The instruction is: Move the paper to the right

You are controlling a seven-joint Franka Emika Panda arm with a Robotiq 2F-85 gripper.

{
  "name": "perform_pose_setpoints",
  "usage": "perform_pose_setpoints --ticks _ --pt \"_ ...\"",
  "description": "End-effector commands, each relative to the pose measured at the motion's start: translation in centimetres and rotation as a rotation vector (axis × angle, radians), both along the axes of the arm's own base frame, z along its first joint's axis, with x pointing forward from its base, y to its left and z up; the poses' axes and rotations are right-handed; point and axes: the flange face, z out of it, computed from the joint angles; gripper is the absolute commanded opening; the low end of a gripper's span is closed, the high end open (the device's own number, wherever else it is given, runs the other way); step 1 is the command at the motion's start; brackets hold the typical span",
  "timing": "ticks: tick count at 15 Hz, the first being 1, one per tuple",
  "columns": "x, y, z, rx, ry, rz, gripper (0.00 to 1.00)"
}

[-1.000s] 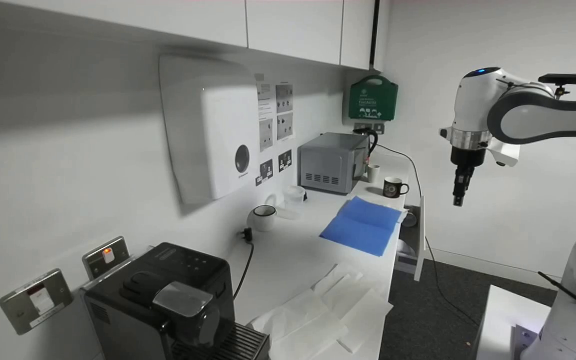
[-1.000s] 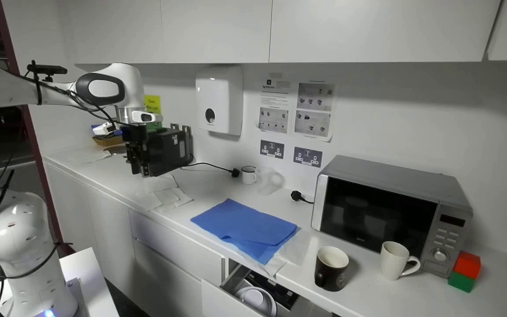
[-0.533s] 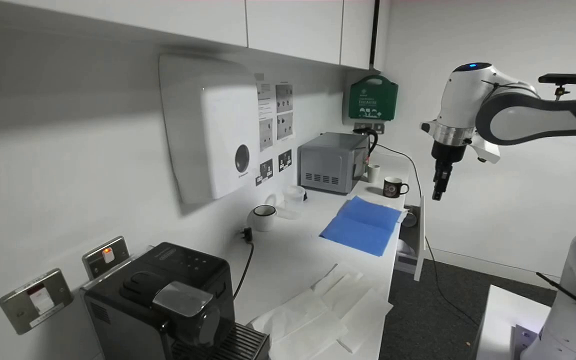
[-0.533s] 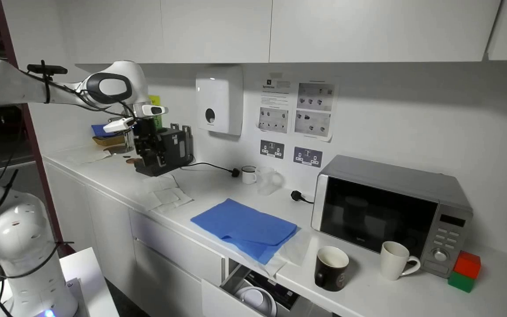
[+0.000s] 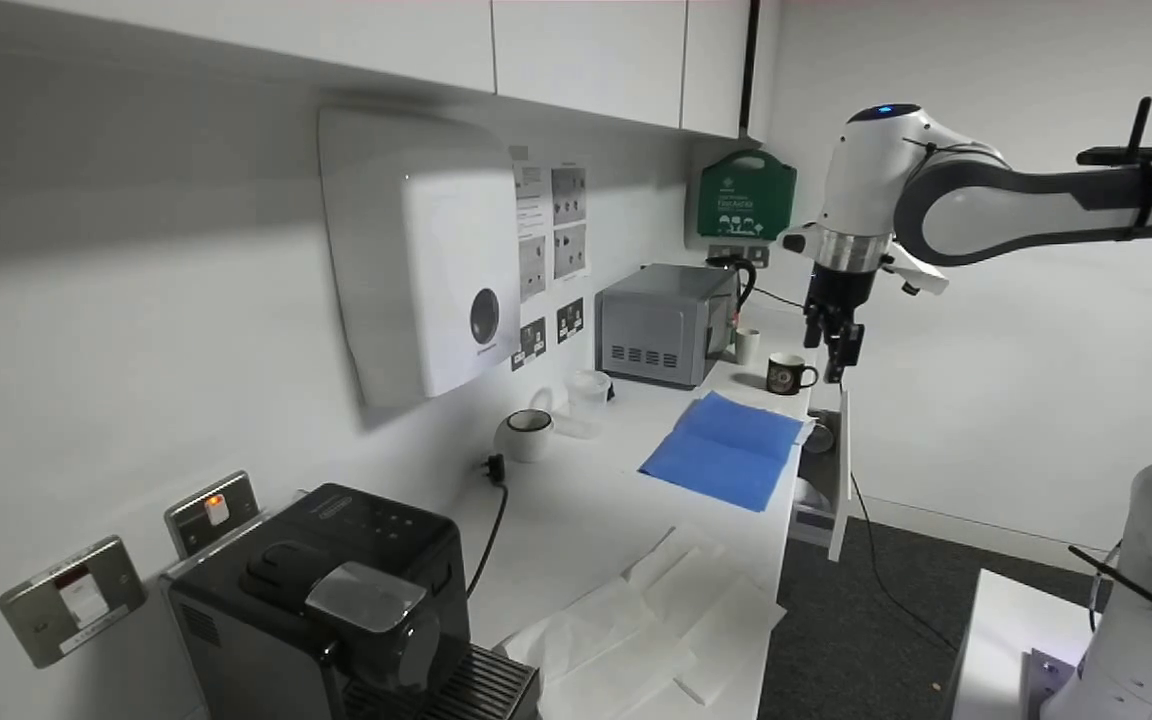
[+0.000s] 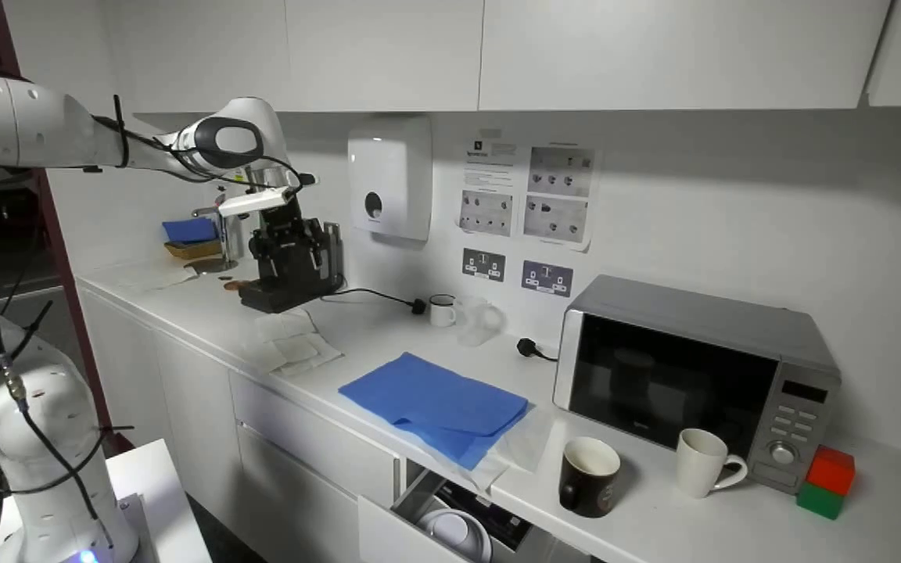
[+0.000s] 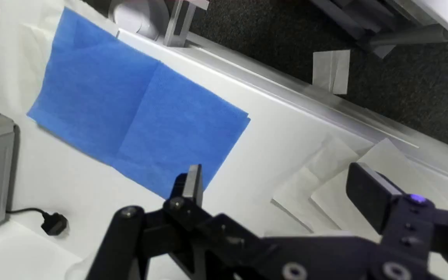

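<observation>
Several overlapping white paper sheets (image 5: 636, 620) lie on the counter near the coffee machine. They also show in an exterior view (image 6: 302, 344) and in the wrist view (image 7: 295, 188). A blue folded sheet (image 6: 439, 399) lies farther along the counter, also in an exterior view (image 5: 721, 455) and the wrist view (image 7: 130, 105). More white paper (image 6: 533, 442) shows from under its edge. My gripper (image 7: 276, 175) is open and empty, high above the counter. In the wrist view its fingers frame the space between blue sheet and white sheets. It shows in both exterior views (image 5: 824, 362) (image 6: 292, 262).
A black coffee machine (image 5: 316, 600) stands at the wall. A microwave (image 6: 669, 375), black mug (image 6: 589, 477) and white mug (image 6: 702, 461) stand beyond the blue sheet. An open drawer (image 6: 411, 539) juts out below it. A white enamel mug (image 5: 526, 437) stands at the wall.
The arm has moved in over the counter, leftward and slightly up in an exterior view, rightward in an exterior view. The gripper has turned, so both fingers show apart. The papers have not moved.
</observation>
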Motion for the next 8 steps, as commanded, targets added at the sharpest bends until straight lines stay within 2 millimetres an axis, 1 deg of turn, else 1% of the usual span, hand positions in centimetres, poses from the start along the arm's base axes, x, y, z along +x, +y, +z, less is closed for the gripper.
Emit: perform_pose_setpoints --ticks 1,3,6,8 --pt "0.44 0.11 0.34 -0.002 0.003 0.03 1.0" --pt "0.92 0.05 0.5 -0.002 0.007 0.051 1.0" --pt "1.02 0.03 0.51 -0.003 0.009 0.054 1.0" --pt "1.06 0.9 0.31 -0.051 0.012 0.146 1.0"
